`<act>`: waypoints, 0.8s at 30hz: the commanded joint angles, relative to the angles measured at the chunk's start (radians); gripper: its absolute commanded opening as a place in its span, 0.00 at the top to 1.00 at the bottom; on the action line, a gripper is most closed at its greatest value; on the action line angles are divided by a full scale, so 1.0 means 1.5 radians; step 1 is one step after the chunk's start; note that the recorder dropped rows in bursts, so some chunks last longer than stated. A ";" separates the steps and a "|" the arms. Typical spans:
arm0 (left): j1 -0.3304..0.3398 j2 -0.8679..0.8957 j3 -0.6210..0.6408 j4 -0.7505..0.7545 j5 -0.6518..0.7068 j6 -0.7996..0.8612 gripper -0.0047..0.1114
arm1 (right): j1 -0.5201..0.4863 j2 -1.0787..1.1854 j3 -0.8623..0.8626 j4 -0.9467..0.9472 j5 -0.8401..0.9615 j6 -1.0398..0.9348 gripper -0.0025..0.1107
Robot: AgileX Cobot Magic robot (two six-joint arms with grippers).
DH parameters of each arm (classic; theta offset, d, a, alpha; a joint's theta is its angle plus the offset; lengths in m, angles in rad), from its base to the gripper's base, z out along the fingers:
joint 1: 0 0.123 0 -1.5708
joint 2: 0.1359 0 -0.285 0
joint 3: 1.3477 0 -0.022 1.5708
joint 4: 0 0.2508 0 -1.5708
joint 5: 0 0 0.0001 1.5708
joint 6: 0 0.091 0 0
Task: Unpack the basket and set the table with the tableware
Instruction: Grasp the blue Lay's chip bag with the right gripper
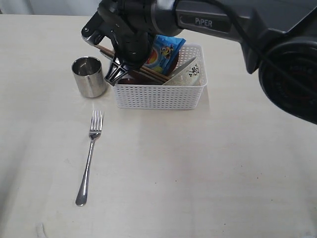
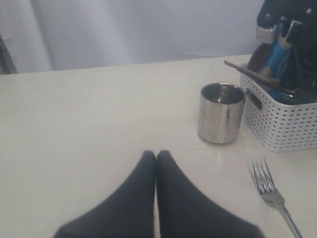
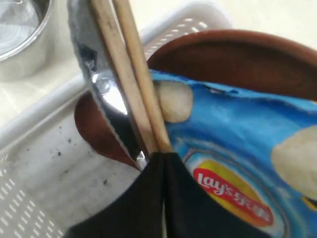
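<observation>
Wooden chopsticks [image 3: 142, 74] are met partway along their length by the fully closed right hand [image 3: 163, 156], so they may be missed or the chip bag [image 3: 237, 144] snagged.

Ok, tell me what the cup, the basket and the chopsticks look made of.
Cup: polished steel, going by its mirror-like reflections.
Basket: white plastic, matte, with moulded perforated walls.
Chopsticks: pale wood or bamboo, unvarnished-looking, with faint grain; which of the two is unclear.

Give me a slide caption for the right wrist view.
Right fingers closed at the chopsticks, over a Lay's chip bag in the white basket.
</observation>
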 commanded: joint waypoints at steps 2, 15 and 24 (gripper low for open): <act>-0.004 -0.002 0.002 -0.002 -0.006 -0.003 0.96 | -0.002 -0.035 0.000 -0.006 -0.007 0.004 0.98; -0.004 -0.002 0.002 -0.002 -0.006 -0.003 0.96 | -0.066 -0.109 0.000 0.015 0.055 -0.016 0.48; -0.004 -0.002 0.002 -0.002 -0.006 -0.003 0.96 | -0.081 -0.076 0.000 0.044 0.040 -0.219 0.48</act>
